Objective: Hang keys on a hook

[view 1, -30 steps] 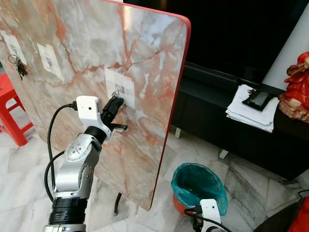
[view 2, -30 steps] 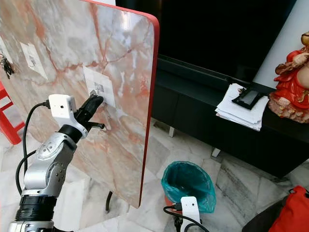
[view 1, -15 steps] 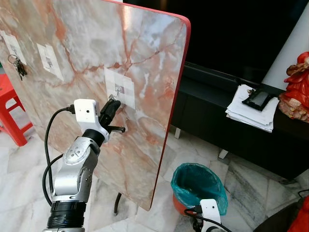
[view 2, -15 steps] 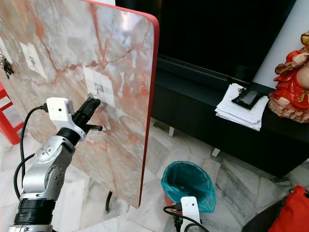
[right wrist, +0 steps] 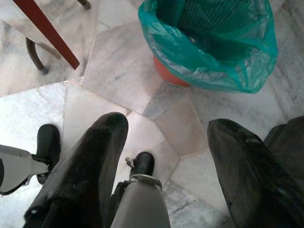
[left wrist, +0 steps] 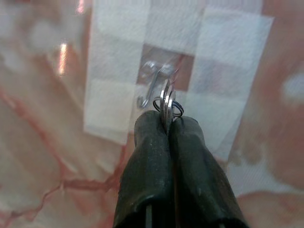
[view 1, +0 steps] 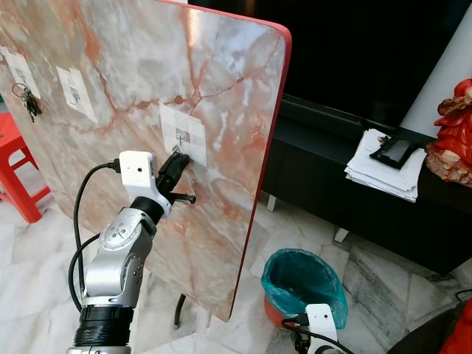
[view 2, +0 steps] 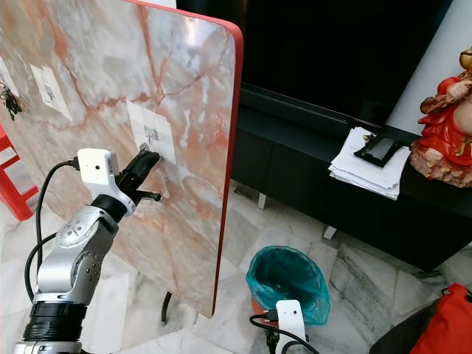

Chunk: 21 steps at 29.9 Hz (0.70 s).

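Three white hook patches (view 1: 183,135) on the marble board (view 1: 221,88) (one bearing keys (view 1: 28,101)), one bin (view 1: 302,284), one figurine (view 1: 451,133).

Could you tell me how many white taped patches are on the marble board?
3. One patch near the board's left edge above hanging keys, one beside it, one mid-board at the left end effector. More may lie beyond the frame.

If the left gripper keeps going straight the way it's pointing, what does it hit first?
Probably the hook taped to the marble board. The left gripper, pinching the key ring, points at it from close by; exact depth is unclear.
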{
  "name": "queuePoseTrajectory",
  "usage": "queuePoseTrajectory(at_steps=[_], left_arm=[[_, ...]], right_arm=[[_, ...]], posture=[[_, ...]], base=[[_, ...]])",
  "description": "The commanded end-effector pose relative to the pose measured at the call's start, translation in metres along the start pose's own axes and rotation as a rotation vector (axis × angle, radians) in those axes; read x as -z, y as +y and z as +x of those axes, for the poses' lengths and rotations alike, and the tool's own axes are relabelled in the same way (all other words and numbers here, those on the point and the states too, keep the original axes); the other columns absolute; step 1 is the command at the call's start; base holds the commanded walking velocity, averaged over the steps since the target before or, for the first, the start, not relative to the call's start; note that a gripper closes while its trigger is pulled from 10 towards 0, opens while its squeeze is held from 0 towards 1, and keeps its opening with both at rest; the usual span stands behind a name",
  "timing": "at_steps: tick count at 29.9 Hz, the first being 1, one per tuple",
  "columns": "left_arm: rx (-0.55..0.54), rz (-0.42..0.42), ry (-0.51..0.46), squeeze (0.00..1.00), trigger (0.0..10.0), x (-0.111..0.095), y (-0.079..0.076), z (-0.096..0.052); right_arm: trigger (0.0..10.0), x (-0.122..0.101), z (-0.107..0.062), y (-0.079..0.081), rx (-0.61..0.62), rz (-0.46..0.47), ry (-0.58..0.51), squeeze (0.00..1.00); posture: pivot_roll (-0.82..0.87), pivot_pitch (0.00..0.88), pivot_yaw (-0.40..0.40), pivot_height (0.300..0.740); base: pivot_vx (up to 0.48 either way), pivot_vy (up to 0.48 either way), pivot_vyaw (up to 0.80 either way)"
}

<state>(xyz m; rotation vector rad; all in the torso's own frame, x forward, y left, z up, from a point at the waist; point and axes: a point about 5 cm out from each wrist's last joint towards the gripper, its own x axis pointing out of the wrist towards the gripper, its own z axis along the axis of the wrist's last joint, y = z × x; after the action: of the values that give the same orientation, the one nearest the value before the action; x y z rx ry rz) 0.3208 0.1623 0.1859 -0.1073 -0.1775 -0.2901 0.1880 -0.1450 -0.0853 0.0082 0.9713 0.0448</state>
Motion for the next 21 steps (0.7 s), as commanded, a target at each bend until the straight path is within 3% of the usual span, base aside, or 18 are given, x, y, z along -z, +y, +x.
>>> queuePoseTrajectory(at_steps=[1,21], left_arm=[[0.021,0.008,0.003,0.0,10.0,-0.0018,-0.0025,0.0041],[-0.006,0.011,0.0,0.0,10.0,-0.0032,0.0054,0.0067]], right_arm=[[10.0,0.0045,-0.0006,-0.002,0.007,-0.001,0.017,0.0],[10.0,0.0037,-0.0006,-0.0031,0.007,-0.004,0.017,0.0]], posture=[[0.05,0.0,-0.105,0.74],[0.05,0.0,-0.11,0.74]], base=[[0.0,0.0,0.0],[0.0,0.0,0.0]])
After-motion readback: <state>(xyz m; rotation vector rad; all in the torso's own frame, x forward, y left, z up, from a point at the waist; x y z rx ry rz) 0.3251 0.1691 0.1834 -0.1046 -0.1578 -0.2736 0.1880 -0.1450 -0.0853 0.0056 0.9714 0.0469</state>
